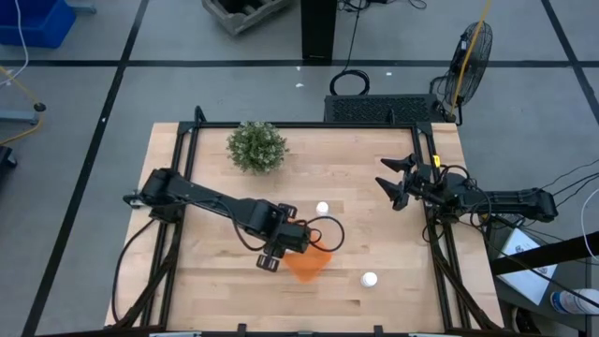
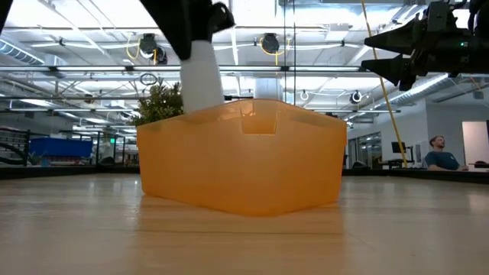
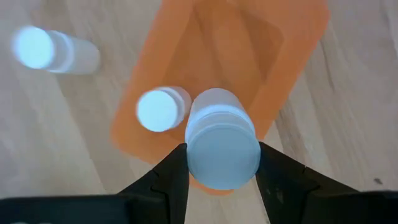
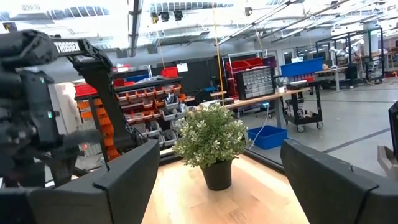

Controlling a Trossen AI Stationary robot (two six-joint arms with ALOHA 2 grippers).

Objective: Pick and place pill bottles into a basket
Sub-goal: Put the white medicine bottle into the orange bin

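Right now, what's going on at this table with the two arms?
The left gripper is shut on a pill bottle, holding it over the far left part of the orange basket. One bottle already stands inside the basket. Two more bottles sit loose on the table: one beyond the basket, one to its right. The right gripper waits open and empty at the table's right side. A green plant stands at the back.

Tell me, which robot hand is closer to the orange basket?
Left. The left gripper hovers right over the basket, holding a pill bottle. The right gripper waits far off, up by the table's right edge.
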